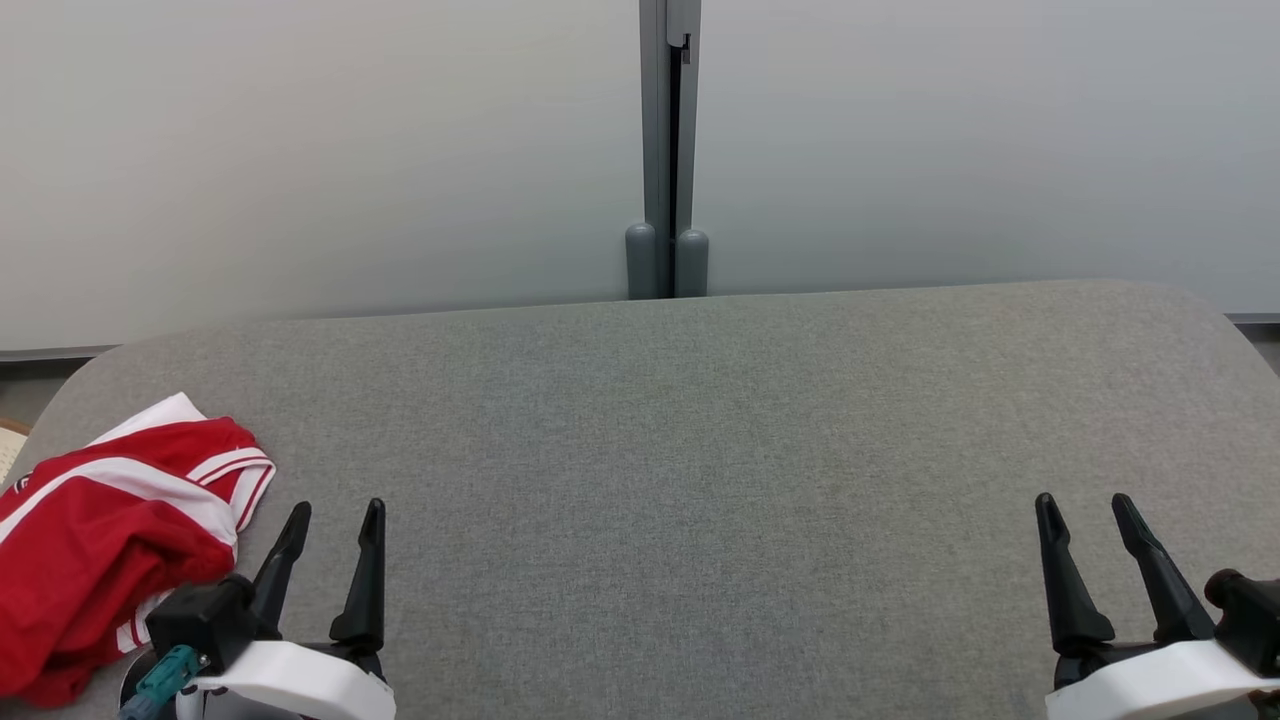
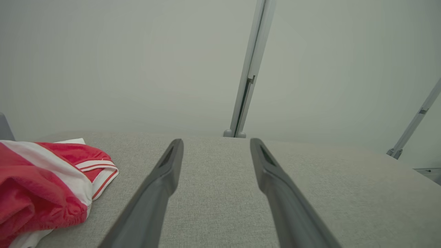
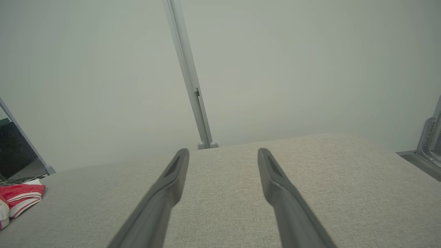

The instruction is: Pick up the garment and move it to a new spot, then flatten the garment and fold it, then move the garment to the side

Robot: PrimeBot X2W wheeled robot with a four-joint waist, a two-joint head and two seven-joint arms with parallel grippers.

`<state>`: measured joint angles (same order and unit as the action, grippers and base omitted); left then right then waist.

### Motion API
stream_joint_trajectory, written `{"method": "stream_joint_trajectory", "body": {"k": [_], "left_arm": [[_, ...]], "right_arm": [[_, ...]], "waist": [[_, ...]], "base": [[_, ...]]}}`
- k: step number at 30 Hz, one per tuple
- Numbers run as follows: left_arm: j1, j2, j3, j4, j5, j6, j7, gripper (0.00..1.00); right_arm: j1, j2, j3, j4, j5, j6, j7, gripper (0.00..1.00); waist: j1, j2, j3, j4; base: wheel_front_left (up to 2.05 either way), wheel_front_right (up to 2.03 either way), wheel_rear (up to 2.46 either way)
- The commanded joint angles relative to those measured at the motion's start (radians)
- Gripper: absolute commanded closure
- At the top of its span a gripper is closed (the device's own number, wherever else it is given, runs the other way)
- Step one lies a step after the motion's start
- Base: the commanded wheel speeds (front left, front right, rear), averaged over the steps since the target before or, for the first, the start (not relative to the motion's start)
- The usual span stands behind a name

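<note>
The left claw [image 1: 338,505] hangs wide open and empty, just beside the crumpled red-and-white garment [image 1: 100,540] at the near left corner of the grey tabletop [image 1: 700,450]. The right claw [image 1: 1083,498], equally spread and empty, hovers well apart on the right.

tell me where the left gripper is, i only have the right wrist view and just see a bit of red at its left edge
Observer: The left gripper is over the near left of the table, jaws open, holding nothing.
Operator: how close to the garment
Observer: The garment lies just to its left, and the fingers are clear of the cloth.
Operator: is it lying flat
Observer: No, it is bunched in a red and white heap near the table's left corner.
</note>
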<state>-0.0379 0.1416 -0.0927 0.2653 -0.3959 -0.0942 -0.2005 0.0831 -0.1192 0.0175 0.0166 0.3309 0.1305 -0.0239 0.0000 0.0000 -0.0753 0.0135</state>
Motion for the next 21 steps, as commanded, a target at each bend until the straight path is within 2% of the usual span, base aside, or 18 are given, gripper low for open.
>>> {"method": "stream_joint_trajectory", "body": {"k": [1, 21], "left_arm": [[0.003, 0.002, 0.002, 0.005, 0.027, 0.004, -0.010, 0.00], [0.009, -0.007, 0.018, 0.063, 0.153, 0.005, -0.050, 0.00]], "right_arm": [[0.007, 0.001, -0.004, -0.010, -0.026, 0.000, -0.005, 0.00], [0.049, 0.023, -0.013, -0.027, -0.148, 0.000, 0.006, 0.00]], "waist": [[0.0000, 0.0000, -0.002, 0.000], [0.0000, 0.0000, -0.022, 0.007]], "base": [[0.00, 0.00, 0.00], [0.00, 0.00, 0.00]]}}
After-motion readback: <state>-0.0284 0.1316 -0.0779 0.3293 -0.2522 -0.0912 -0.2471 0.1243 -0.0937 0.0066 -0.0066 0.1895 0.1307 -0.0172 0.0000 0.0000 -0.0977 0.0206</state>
